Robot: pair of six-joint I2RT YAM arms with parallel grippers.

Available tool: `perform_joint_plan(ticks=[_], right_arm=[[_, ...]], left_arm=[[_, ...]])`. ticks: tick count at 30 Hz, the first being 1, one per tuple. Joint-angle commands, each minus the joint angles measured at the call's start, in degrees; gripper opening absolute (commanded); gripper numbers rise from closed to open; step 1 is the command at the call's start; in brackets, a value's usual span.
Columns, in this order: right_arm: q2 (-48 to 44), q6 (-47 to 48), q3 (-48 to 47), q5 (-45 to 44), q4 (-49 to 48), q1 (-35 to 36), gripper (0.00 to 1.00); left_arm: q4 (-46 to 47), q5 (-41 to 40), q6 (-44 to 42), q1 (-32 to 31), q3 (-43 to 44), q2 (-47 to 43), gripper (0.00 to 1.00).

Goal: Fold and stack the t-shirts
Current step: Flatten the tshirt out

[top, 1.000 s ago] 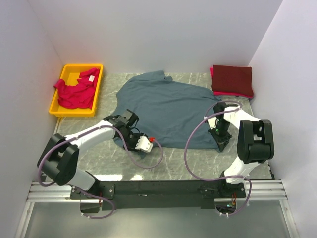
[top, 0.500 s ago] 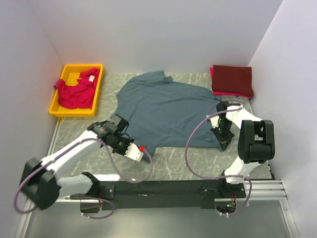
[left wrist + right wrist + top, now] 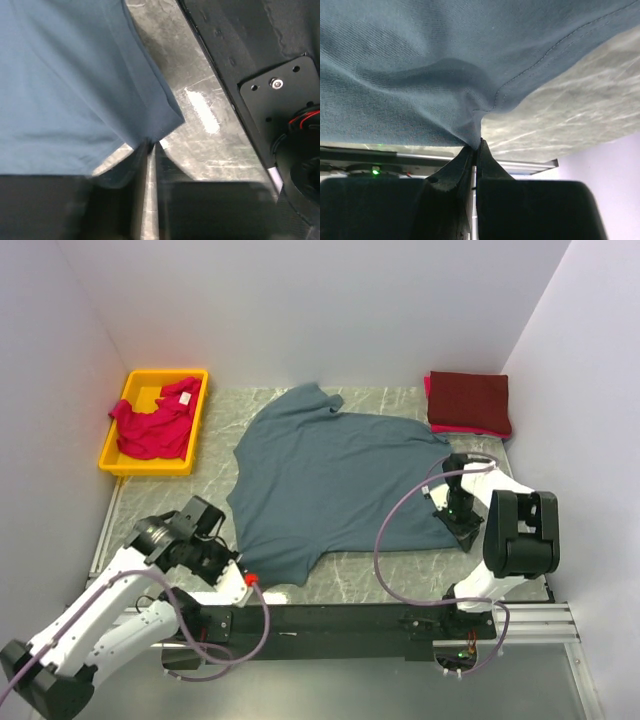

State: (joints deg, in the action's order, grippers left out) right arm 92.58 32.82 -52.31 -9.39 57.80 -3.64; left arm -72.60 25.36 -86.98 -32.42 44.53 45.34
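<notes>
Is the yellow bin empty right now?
No, a crumpled pinkish-red t-shirt lies inside the yellow bin.

Bright even light, soft shadow under shirt (image 3: 75, 75), glare streak on desk (image 3: 202, 107) — wrist views' near edges dark, blurred.

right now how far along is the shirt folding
Done: a maroon shirt lies folded at the far right corner, with a pinkish-red edge showing beneath it. In hand: the blue-grey shirt lies spread flat, the left hand and right hand each pinching a near corner. Left: folding and stacking it, then the red shirt crumpled in the yellow bin.
</notes>
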Motion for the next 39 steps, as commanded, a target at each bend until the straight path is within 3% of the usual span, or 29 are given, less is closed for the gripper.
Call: perform_joint_plan(ticks=[1, 2, 4, 5, 7, 9, 11, 12, 14, 16, 21, 28, 30, 39], right_arm=[[-3.5, 3.7, 1.2, -2.9, 0.3, -0.3, 0.02], [-3.5, 4.4, 1.2, -2.5, 1.4, -0.3, 0.12], [-4.5, 5.6, 0.2, 0.3, 3.2, -0.4, 0.26], [-4.9, 6.9, -0.6, 1.5, 5.2, -0.4, 0.38], [-7.1, 8.0, -3.9, 3.7, 7.1, -0.4, 0.51], [-8.5, 8.1, -8.6, 7.1, 9.0, -0.9, 0.55], [-7.0, 6.0, -12.8, 8.9, 9.0, -1.1, 0.55], [-6.0, 4.8, -13.9, 9.2, 8.6, -1.2, 0.52], [-2.7, 1.3, -16.8, 9.2, 7.2, -1.1, 0.43], [-0.2, -0.6, -17.8, 11.3, 6.2, -1.1, 0.35], [7.3, -4.3, -19.0, 11.5, 1.9, -1.1, 0.26], [14.0, -5.8, -19.1, 9.7, -3.4, -1.1, 0.24], [15.9, -6.1, -19.1, 9.6, -4.3, -1.0, 0.24], [13.7, -5.6, -13.4, 8.0, -5.5, 5.4, 0.24]], left_arm=[[-6.0, 1.8, -4.2, 0.3, -0.1, -3.8, 0.21], [-5.9, 2.6, -4.9, 0.3, -0.2, -4.8, 0.41], [-1.3, 4.1, -0.5, 0.3, 0.5, -7.1, 0.51], [0.9, 5.6, 2.7, 0.3, 1.2, -6.8, 0.53], [6.6, 6.3, 13.2, 0.3, 4.8, -1.6, 0.52], [10.1, 7.1, 23.7, 1.9, 8.0, 7.5, 0.45], [12.8, 10.4, 26.7, 5.9, 12.7, 13.7, 0.43], [15.1, 13.6, 32.7, 10.2, 13.9, 18.9, 0.43], [22.5, 14.9, 38.1, 13.4, 16.9, 24.3, 0.39], [30.4, 13.2, 45.9, 16.6, 18.9, 31.8, 0.37], [40.3, 6.8, 57.3, 19.2, 20.9, 45.4, 0.33], [43.8, -1.9, 58.9, 22.5, 17.5, 53.9, 0.27], [42.8, -3.7, 58.9, 23.8, 16.1, 55.5, 0.22], [36.0, -9.3, 54.9, 27.2, 6.9, 51.4, 0.10]])
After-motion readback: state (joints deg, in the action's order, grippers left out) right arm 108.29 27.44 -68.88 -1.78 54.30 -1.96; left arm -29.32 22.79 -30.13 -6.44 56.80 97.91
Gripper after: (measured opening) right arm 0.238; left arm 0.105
